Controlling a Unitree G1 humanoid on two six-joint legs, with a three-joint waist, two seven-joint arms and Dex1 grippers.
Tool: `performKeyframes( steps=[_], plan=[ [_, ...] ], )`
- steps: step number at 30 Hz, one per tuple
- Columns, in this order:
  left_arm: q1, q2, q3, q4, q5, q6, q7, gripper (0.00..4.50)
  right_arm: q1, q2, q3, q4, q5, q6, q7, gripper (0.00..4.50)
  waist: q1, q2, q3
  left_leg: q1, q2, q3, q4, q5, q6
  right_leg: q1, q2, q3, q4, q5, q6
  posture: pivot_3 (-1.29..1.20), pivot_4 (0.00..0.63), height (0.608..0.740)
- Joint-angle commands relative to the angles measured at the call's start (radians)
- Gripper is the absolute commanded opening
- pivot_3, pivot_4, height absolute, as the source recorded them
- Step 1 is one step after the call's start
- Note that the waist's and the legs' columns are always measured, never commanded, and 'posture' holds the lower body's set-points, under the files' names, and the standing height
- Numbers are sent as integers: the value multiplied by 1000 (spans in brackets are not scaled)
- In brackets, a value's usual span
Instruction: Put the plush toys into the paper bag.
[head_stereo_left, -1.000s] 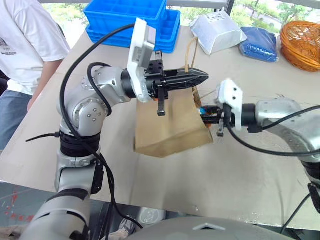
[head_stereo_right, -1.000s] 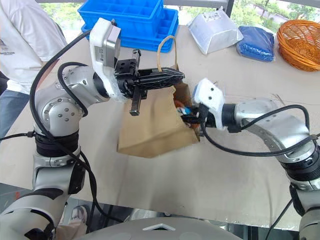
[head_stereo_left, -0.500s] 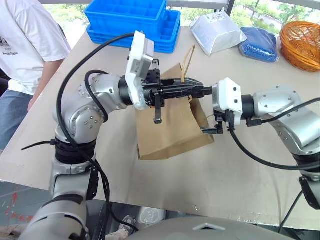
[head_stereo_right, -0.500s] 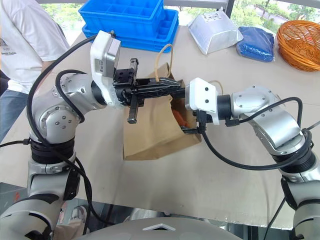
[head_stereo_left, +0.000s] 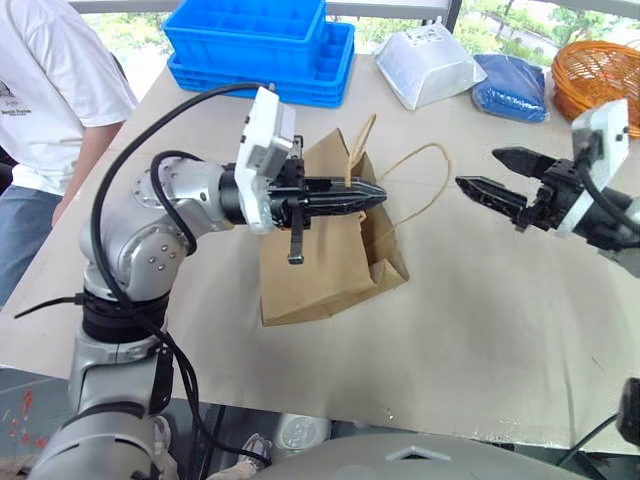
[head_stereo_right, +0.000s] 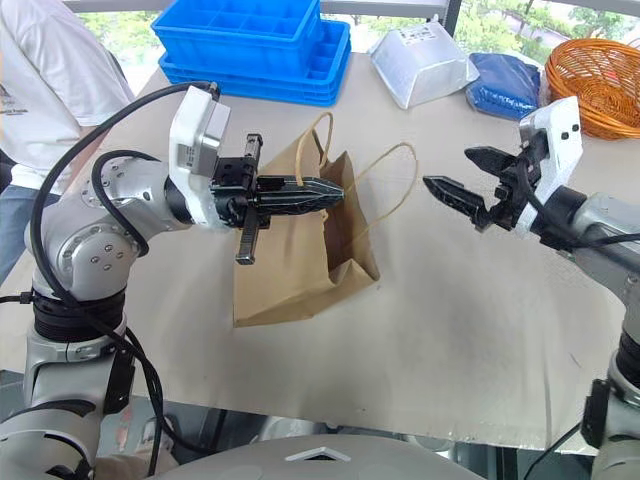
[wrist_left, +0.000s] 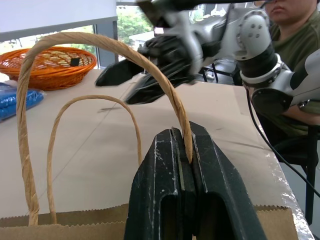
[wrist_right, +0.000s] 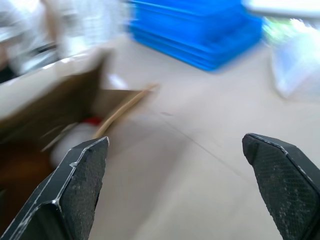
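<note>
The paper bag (head_stereo_left: 320, 270) lies on the table with its mouth turned toward my right arm. My left gripper (head_stereo_left: 375, 192) is shut on one twisted-cord handle (wrist_left: 150, 65) and holds the bag's upper edge up. The other handle (head_stereo_left: 420, 180) loops free beside it. My right gripper (head_stereo_left: 478, 168) hovers open to the right of the mouth, apart from the bag, with nothing between its fingers. In the right wrist view a blurred white plush toy with a red bit (wrist_right: 75, 140) shows inside the bag. The brown toy is hidden.
Stacked blue crates (head_stereo_left: 260, 40), a silver-white pouch (head_stereo_left: 430, 65), a blue packet (head_stereo_left: 512, 85) and an orange basket (head_stereo_left: 590, 75) line the table's far side. A person in a white shirt (head_stereo_left: 50, 90) stands at the left edge. Another person (wrist_left: 295, 40) sits beyond the right side.
My right gripper has come out of the bag's mouth, opened, and swung away to the right. The left gripper has kept its hold on the handle.
</note>
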Motion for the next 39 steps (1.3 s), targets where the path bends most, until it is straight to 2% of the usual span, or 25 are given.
performKeyframes(
  steps=[1,3,4,6,9,12,15,20,21,25,28,30,32,35,39],
  plan=[
    [-8,3,15,-33,1,-22,1,0,-54,35,-1,24,315,20,-100,4231,-1,0,0,0,0,0,0,0,0,0,0,0,0,0,0,0,150,740],
    [-11,1,15,-32,4,-23,2,0,-66,28,29,47,400,19,-146,4231,0,0,0,0,0,0,0,0,0,0,0,0,-1,0,0,0,150,740],
    [-10,1,15,-34,4,-24,4,0,-69,23,44,62,436,11,-169,3999,3,0,0,-1,0,0,0,0,0,0,1,0,-1,0,0,0,150,740],
    [-7,1,17,-39,3,-23,9,0,-74,13,63,92,525,-21,-205,3408,6,0,0,-1,0,0,0,0,1,0,1,0,-1,0,0,0,150,740],
    [0,3,25,-52,-1,-19,23,0,-53,-44,48,116,613,-46,-203,2092,8,0,0,-2,0,0,0,-1,1,0,1,0,-2,0,0,0,150,740],
    [6,4,32,-61,-7,-16,37,0,-28,-106,56,117,662,-63,-193,2092,6,0,0,-2,0,0,0,-1,2,0,1,0,-3,0,0,0,150,740],
    [17,6,33,-74,-10,-15,45,0,-50,-109,125,120,657,-89,-225,2092,0,0,0,-2,0,0,0,-1,2,0,1,0,-2,0,0,0,150,740],
    [22,5,31,-83,-9,-17,54,0,-123,-61,229,149,622,-122,-249,582,-9,0,0,-1,1,0,0,-1,2,0,2,1,-1,0,0,0,150,740],
    [21,4,31,-82,-8,-17,55,0,-130,-58,241,150,619,-125,-249,98,-9,0,0,-1,1,0,0,-1,2,0,3,1,-1,0,0,0,150,740],
    [22,0,32,-81,2,-30,62,0,-133,-66,252,146,622,-139,-252,98,0,0,0,-2,1,0,0,-1,2,0,2,1,-3,0,0,0,150,740],
    [2,-42,67,-44,-33,-33,100,0,-119,-106,195,132,684,-163,-251,98,10,0,0,-2,1,0,0,-1,2,0,2,1,-3,0,0,0,150,740],
    [-38,-60,89,15,-16,-47,126,0,-118,-149,135,109,809,-211,-267,98,11,0,0,-3,1,-1,0,-1,2,0,2,0,-3,0,0,0,150,740],
    [-79,-69,107,76,-9,-52,141,0,-119,-170,88,78,871,-252,-267,98,8,0,0,-3,1,-1,0,-1,2,0,2,0,-3,0,0,0,150,740],
    [-120,-83,117,198,-7,-51,126,0,-160,-109,46,22,875,-335,-262,98,2,-1,0,-2,1,-1,0,-1,2,0,3,0,-3,0,0,0,150,740],
    [-144,-97,104,303,27,-84,81,0,-169,-48,57,-30,875,-399,-299,98,0,0,0,-1,1,0,0,-1,2,0,3,2,-2,0,0,0,150,740]
  ],
)
